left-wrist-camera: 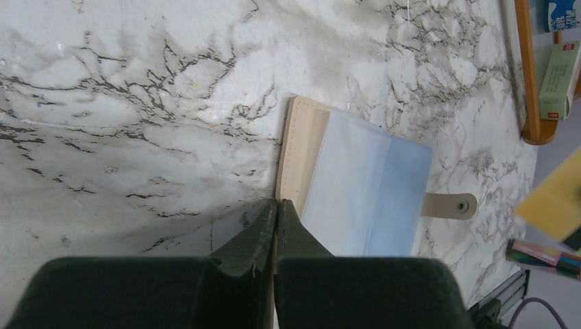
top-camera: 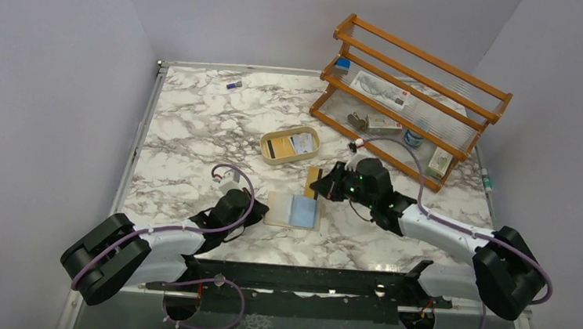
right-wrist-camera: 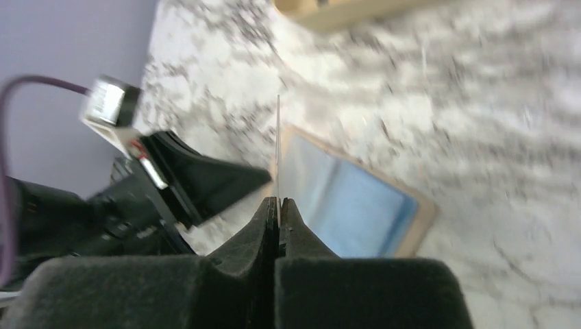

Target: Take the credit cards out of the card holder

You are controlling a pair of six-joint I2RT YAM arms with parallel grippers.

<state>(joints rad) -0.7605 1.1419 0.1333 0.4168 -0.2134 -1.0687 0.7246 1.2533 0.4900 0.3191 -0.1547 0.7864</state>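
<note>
Smooth marble-patterned tabletop with a slight sheen. The card holder looks like matt beige leather, stitched at the edge, its inside pale blue plastic. The rack is varnished wood.

Top cam: fixed, high, behind both arm bases, tilted down and forward. It takes in the whole table and is far from either claw.

Left wrist cam: sits behind the left gripper and looks along its fingers, close to the marble. The card holder is just ahead-right of the tips.

Right wrist cam: same mount behind the right gripper, picture blurred. The card holder is beyond and right of the tips, the left claw to their left.

Overlap: the card holder is in all three views. The yellow card is at the left-wrist frame edge and edge-on ahead of the right tips.
</note>
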